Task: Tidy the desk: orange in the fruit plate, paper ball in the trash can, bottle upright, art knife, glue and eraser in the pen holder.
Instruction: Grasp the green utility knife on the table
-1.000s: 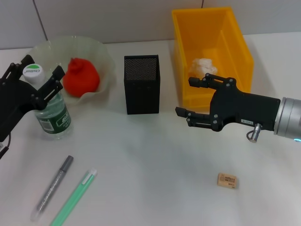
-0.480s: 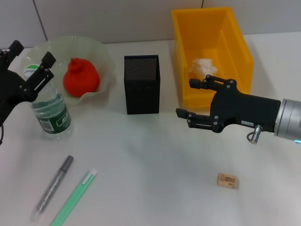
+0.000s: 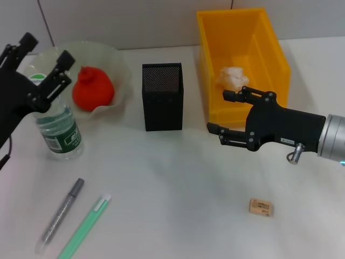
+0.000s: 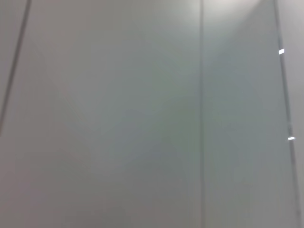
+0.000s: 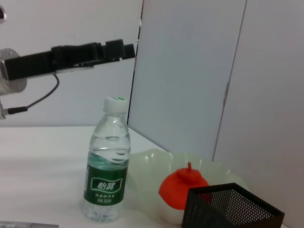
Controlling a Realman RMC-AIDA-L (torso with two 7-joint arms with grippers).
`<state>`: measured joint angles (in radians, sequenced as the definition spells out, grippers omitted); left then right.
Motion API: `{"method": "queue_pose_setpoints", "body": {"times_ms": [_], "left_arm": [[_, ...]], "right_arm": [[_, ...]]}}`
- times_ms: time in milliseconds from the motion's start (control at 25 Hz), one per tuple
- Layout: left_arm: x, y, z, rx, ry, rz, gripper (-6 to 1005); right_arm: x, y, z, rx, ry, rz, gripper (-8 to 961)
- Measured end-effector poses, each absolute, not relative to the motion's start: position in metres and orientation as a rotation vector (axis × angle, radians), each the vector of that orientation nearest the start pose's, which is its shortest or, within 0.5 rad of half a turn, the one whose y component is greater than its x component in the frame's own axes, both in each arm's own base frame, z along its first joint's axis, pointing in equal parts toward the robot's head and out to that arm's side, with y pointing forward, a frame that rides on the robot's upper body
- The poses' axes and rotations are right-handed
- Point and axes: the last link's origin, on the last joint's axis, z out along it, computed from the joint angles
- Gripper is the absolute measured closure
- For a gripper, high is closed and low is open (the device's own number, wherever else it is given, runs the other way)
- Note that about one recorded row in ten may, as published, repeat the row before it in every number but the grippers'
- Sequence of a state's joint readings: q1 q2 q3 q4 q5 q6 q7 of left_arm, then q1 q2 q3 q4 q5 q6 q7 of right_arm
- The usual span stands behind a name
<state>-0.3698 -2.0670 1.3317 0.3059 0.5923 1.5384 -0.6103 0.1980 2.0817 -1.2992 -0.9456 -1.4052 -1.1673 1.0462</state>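
Head view: orange [image 3: 92, 89] sits in the plate [image 3: 116, 59], paper ball [image 3: 232, 77] in the bin [image 3: 269, 40], bottle [image 3: 54, 121] upright on the surface [image 3: 172, 183], cap up, long axis vertical. Those three look done. Left: eraser [image 3: 261, 206] lying flat near the front right, long side running roughly left-right, well apart from the holder [image 3: 162, 97]. Two pens [image 3: 75, 218] lie front left, both slanted, tips toward the bottle; can't tell which is knife or glue. Left claw [image 3: 40, 67] hangs above the bottle cap, fingers apart, empty. Right claw [image 3: 230, 111] hovers in front of the bin, fingers apart, empty.
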Motion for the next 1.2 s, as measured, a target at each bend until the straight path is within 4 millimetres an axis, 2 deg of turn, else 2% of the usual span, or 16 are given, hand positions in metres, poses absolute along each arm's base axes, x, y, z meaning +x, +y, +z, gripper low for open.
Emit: {"method": "queue_pose_setpoints", "body": {"times_ms": [520,840,1200], "left_arm": [[-0.231,0.308,-0.009,-2.127,-0.121,-1.278,174],[-0.215,0.310,-0.020,-2.240,-0.038,-1.269,174],[-0.204,0.326,-0.030,-2.359,-0.027,-1.154,175]], "right_arm": [[0.258,0.302,-0.006,-2.488,0.166,0.673,184],[0.258,0.296,0.007,-2.470,0.140,0.728,184],[0.264,0.295,0.006,-2.464,0.172,0.715,185]]}}
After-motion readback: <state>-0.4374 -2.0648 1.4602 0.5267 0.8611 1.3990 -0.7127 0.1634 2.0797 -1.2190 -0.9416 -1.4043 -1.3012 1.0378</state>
